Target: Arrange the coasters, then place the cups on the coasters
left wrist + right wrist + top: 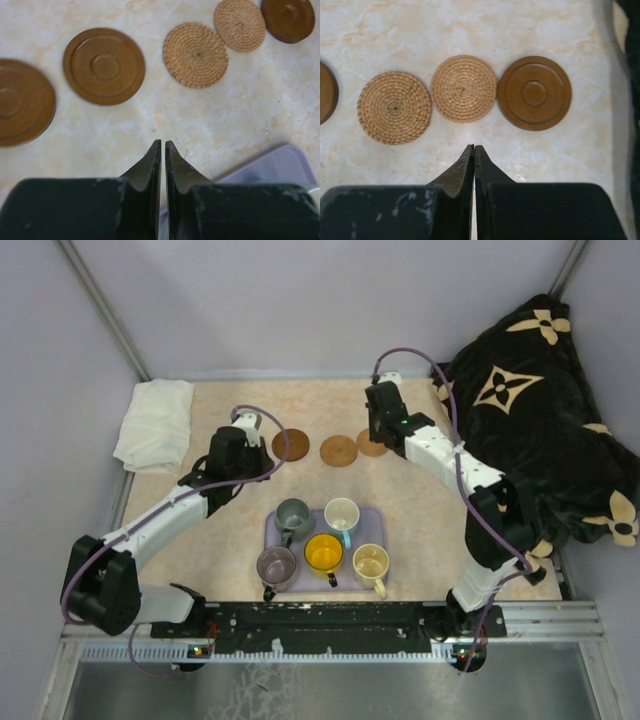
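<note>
While left gripper (161, 142) and right gripper (474, 146) are both fully closed, empty, coasters (104, 66) lie in a row just ahead of their tips; cups (324, 553) on tray (285, 165).

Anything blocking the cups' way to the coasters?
No. Bare tabletop lies between the lavender tray of cups and the coaster row. The left gripper and right gripper, both shut and empty, hover near that row.

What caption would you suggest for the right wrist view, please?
Shut right gripper facing two round woven straw coasters and a ringed brown wooden coaster on a marbled tabletop.
</note>
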`<state>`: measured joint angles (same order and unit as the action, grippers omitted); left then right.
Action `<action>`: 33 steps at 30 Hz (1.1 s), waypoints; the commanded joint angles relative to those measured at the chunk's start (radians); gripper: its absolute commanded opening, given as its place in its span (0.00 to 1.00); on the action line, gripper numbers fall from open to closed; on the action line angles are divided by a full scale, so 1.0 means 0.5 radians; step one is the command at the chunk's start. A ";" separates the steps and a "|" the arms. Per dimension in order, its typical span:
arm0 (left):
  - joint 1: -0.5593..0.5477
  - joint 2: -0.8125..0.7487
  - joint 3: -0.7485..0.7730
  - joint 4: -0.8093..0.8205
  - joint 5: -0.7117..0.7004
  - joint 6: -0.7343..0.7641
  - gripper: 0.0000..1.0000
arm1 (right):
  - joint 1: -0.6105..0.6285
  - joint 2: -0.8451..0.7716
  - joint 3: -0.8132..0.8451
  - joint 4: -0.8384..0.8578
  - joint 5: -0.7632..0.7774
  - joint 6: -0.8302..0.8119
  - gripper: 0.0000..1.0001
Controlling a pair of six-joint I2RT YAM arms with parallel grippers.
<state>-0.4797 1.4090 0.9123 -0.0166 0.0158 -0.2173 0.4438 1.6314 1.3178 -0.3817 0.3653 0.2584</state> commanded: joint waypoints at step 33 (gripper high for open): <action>-0.334 1.298 1.004 0.125 0.709 0.332 0.18 | -0.044 -0.049 -0.251 0.499 0.279 0.164 0.00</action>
<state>-0.6312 2.0228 1.3720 0.0662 0.3515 -0.0757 0.4244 1.7252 1.2076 -0.1833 0.4648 0.3099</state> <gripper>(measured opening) 0.175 0.005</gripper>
